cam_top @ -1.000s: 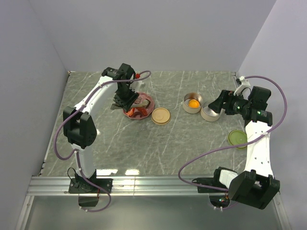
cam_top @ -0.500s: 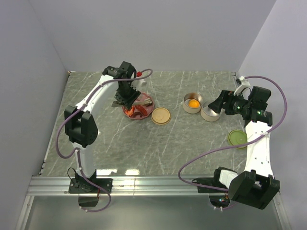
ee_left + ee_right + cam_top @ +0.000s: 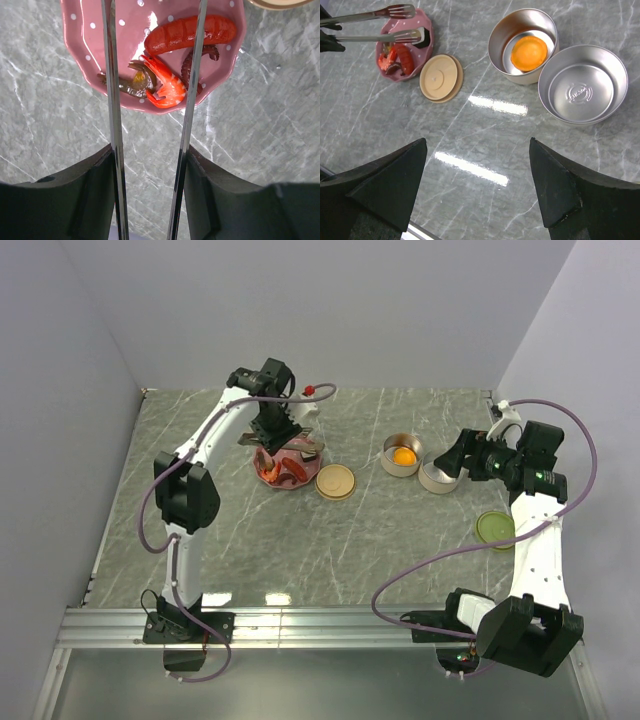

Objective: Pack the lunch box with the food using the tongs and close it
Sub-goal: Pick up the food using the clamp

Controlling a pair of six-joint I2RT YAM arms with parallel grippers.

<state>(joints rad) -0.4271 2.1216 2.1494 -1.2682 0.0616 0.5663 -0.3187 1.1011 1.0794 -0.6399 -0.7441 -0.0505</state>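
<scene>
The left jaws clasp the slender grey metal tongs (image 3: pixel 113 100), spread above glossy red food (image 3: pixel 190 33) on the scalloped pink dotted plate (image 3: pixel 84 36); the right jaws gape empty over the veined counter (image 3: pixel 370 125).

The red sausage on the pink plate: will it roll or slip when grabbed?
Probably slippery: the sausage looks glossy, and the tongs are thin smooth metal. Its rounded shape may roll, though the shrimp beside it could check that.
</scene>
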